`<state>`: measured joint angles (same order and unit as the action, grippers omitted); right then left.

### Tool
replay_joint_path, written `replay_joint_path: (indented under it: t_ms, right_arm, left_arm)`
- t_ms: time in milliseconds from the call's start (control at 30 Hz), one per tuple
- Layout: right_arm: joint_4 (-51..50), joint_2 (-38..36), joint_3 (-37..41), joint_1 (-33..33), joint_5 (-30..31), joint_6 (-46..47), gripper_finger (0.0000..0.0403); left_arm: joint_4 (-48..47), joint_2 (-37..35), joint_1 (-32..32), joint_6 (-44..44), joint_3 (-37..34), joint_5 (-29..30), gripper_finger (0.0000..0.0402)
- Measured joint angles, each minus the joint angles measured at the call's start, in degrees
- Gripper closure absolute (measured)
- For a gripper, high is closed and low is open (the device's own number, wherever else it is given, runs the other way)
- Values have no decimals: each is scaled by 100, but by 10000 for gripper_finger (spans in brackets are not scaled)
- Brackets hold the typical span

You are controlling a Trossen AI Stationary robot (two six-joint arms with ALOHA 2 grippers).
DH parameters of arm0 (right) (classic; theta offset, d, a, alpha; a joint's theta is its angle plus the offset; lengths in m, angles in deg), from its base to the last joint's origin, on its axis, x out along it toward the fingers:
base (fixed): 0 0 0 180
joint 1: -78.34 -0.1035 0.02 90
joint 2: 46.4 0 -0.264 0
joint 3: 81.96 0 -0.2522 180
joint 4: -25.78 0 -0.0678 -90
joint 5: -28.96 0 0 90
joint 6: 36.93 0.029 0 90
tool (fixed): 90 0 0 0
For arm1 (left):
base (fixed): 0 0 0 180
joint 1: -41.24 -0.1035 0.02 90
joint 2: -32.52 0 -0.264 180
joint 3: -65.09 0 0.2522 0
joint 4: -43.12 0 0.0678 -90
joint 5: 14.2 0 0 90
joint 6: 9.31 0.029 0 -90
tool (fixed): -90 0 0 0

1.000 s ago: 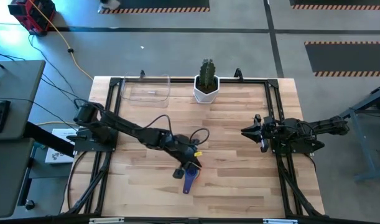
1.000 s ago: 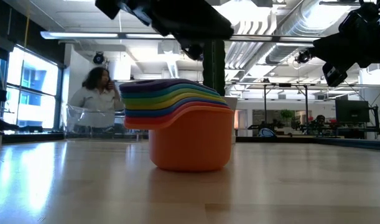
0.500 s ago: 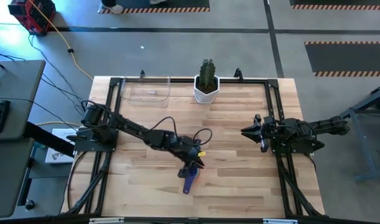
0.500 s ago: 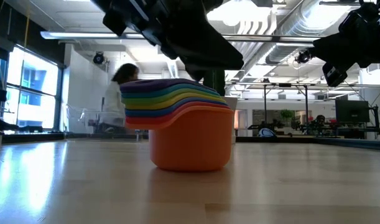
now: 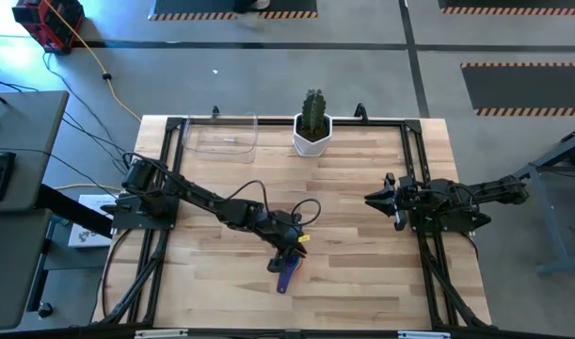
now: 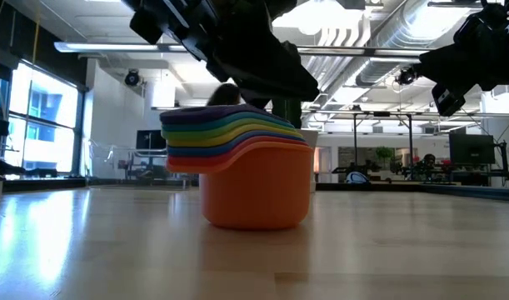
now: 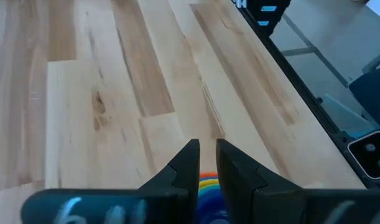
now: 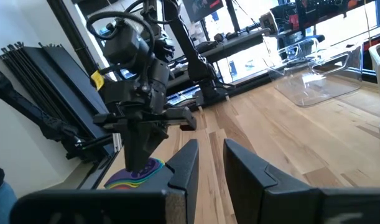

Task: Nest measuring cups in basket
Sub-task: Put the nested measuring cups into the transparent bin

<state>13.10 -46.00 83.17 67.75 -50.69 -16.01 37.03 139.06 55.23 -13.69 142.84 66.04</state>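
Left gripper (image 5: 289,252) over the measuring cups (image 5: 286,271) — basket (image 5: 222,133) well apart.

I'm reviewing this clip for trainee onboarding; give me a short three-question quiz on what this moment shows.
1. True or false: the stack of measuring cups already sits inside the clear basket.
2. Which gripper is directly above the stack? A. left gripper B. right gripper
3. Fill in: the bottom, largest cup in the stack is coloured ____.

Key
1. False; the stack stands on the table, and the basket lies at the far edge beside the cactus pot.
2. A
3. orange
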Motion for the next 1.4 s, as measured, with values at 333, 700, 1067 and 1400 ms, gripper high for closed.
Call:
replay_joint_path:
  t_ms: [333, 700, 1067, 1400]
  right_arm:
    - [0, 0, 0, 0, -2, 0, 336]
    - [0, 2, 0, 0, -2, 0, 336]
    - [0, 2, 0, 0, -2, 0, 336]
    - [1, 2, 0, 0, 0, 0, 336]
  left_arm:
    - [-27, 0, 294, 48, 0, 175, 359]
    - [-55, 57, 562, 50, 2, 269, 359]
    - [-158, 195, 619, -104, 11, 154, 359]
    - [-331, 221, 619, -138, 15, 128, 359]
